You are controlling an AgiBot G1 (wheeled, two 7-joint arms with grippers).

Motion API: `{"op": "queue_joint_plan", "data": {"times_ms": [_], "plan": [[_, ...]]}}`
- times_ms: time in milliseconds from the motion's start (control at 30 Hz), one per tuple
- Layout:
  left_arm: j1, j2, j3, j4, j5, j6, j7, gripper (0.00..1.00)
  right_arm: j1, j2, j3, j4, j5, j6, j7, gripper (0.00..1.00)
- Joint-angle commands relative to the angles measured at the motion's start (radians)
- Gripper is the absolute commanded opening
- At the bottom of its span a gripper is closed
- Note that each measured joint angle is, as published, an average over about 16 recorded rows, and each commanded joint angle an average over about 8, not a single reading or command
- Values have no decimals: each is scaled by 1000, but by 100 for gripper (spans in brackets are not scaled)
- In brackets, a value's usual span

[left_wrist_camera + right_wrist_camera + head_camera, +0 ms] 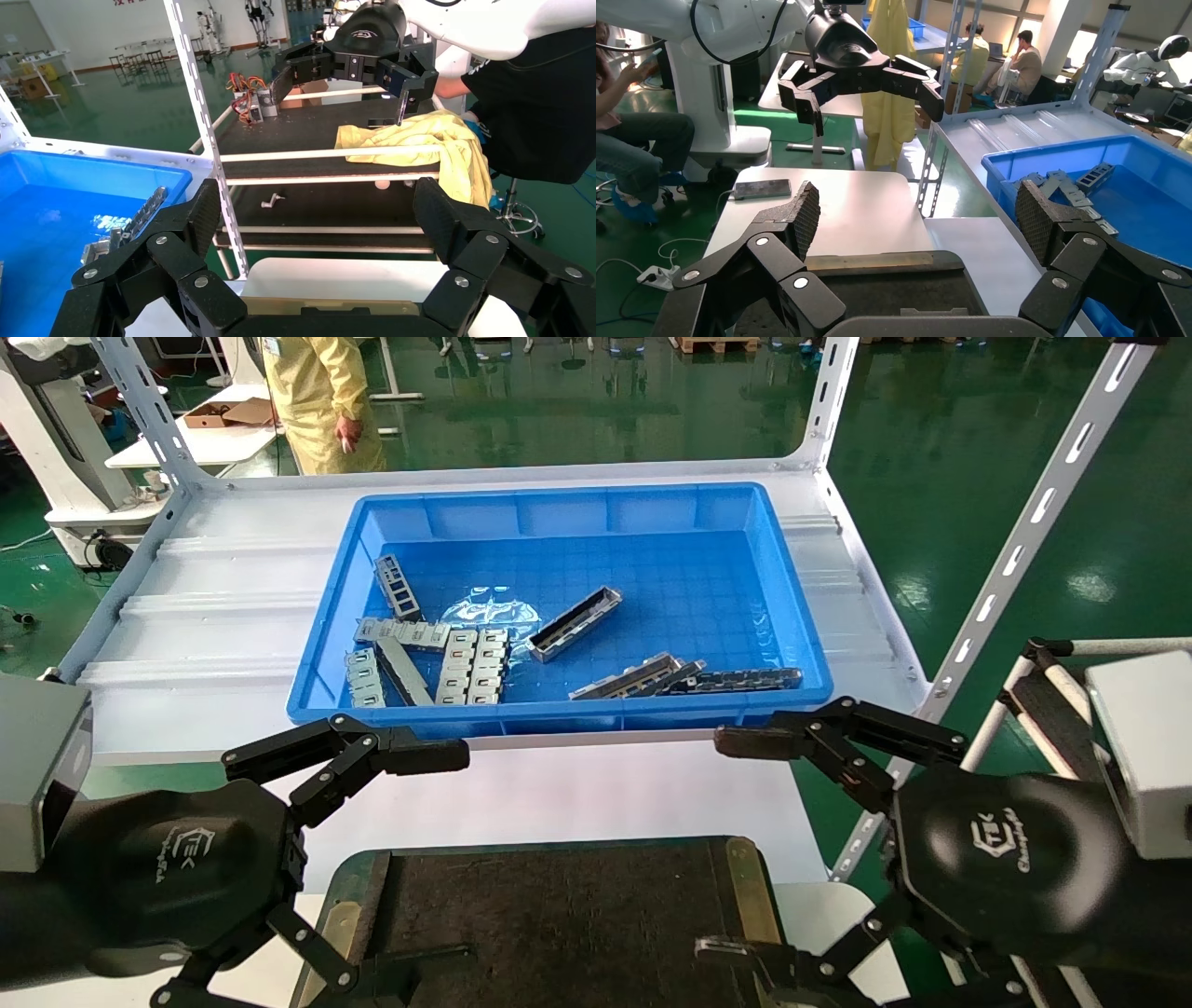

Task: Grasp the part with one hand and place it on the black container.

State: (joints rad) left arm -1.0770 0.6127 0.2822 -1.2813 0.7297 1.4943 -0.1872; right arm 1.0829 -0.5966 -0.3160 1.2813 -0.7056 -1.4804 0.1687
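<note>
Grippers of a two-armed robot hang spread and empty above the left and right sides of the black container [559, 915], a wide flat tray with a rough black-brown surface and worn brass-coloured rim strips. The left gripper [410, 859], a black multi-finger hand with a white logo, sits over the tray's left side, its fingers [204, 210] wide apart and holding nothing. The right gripper [745, 845], its twin, sits over the tray's right side, its fingers [1035, 214] likewise splayed and clear of any object.

Beyond the tray's far edge, on a pale grey metal shelf [205, 607], stands a deep blue plastic bin [792, 617]. Inside it, near the middle of the floor, lies the part [575, 622], a slim grey metal channel bar with raised side walls, set at a slant and apart from everything else in the bin. Toward the bin's left side lie flat pale-grey slotted plates [470, 663] in a loose cluster. Against the bin's near wall, right of centre, rest darker long bars [736, 680], overlapping at their ends.

Behind the shelf a person in a yellow coat [321, 402] stands on a glossy green floor [978, 449].
</note>
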Motion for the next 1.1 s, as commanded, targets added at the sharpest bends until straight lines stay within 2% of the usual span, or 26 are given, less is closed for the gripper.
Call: {"op": "queue_joint_plan", "data": {"times_ms": [33,1100], "plan": [[0,0,0,0,0,0,0,100,0,0,0,0,0,0,0,100],[0,0,0,0,0,0,0,100,0,0,0,0,0,0,0,100]]}}
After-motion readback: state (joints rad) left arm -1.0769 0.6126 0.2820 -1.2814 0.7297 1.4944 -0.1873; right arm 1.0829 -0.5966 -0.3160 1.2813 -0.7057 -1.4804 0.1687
